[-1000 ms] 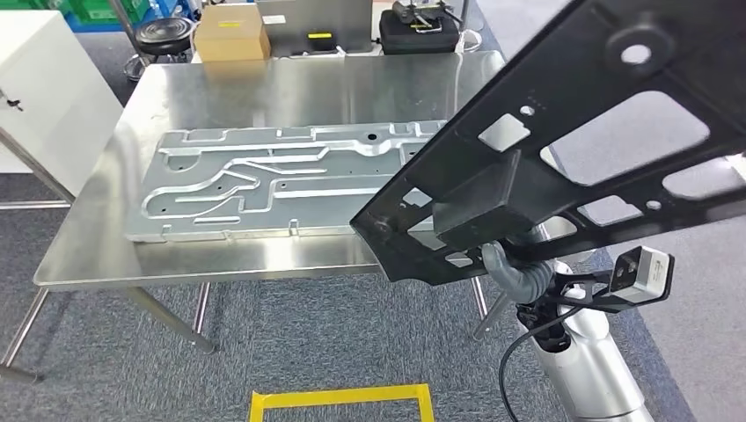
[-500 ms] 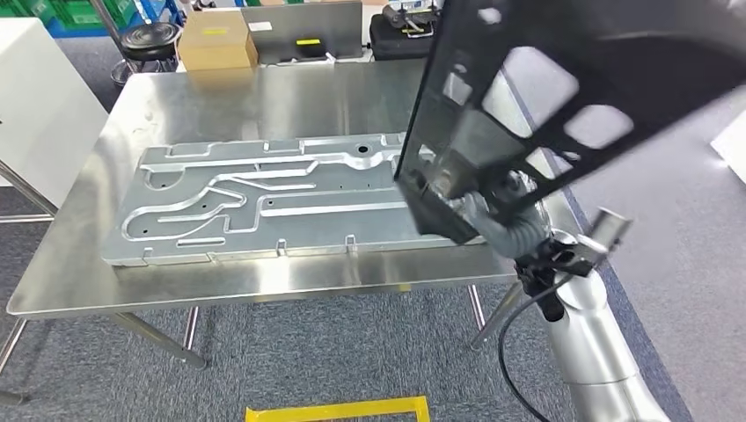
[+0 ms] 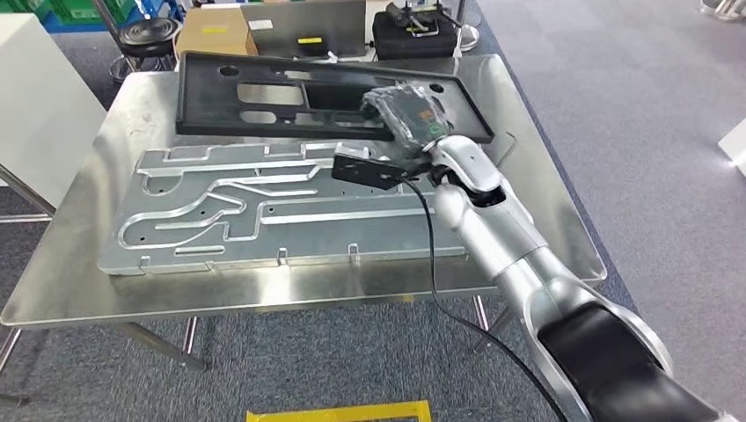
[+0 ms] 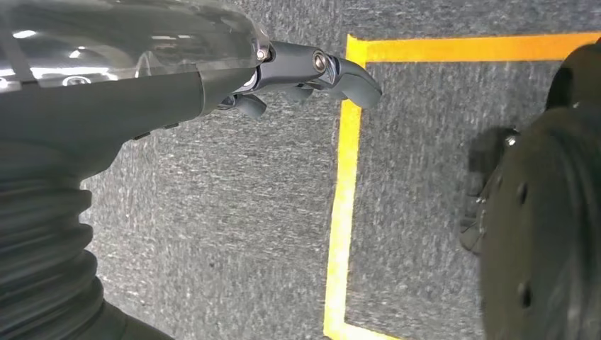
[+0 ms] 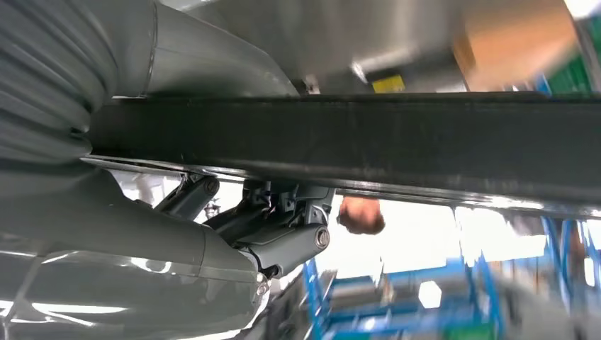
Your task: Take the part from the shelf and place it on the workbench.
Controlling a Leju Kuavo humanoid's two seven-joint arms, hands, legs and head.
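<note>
The black part (image 3: 264,95), a long flat frame with cut-out windows, is held across the upper middle of the head view, in the air above the far half of the steel workbench (image 3: 545,220). Its long axis runs left to right across the picture, roughly parallel to the silver stamped panel (image 3: 264,207) that sits just below it in the frame, nearer the robot. Whether the part is held fully level above the bench or is tipped up a little at its right end I cannot tell from here.

The right hand (image 3: 406,112) sits at that right end of the part, reached out across the silver panel. In the right wrist view the part's dark edge (image 5: 397,145) runs straight through the hand, with the thumb side on one face and the darker fingers (image 5: 283,237) curled in on the other, so I judge the hand to be gripping it. That is the relation the later release turns on: letting go means the fingers must come off the part's faces and the hand draw back toward the lower right of the frame, along the arm.

The left hand (image 4: 305,71) hangs over grey carpet by a yellow floor line (image 4: 344,191), fingers loosely apart, holding nothing, far from the part.
</note>
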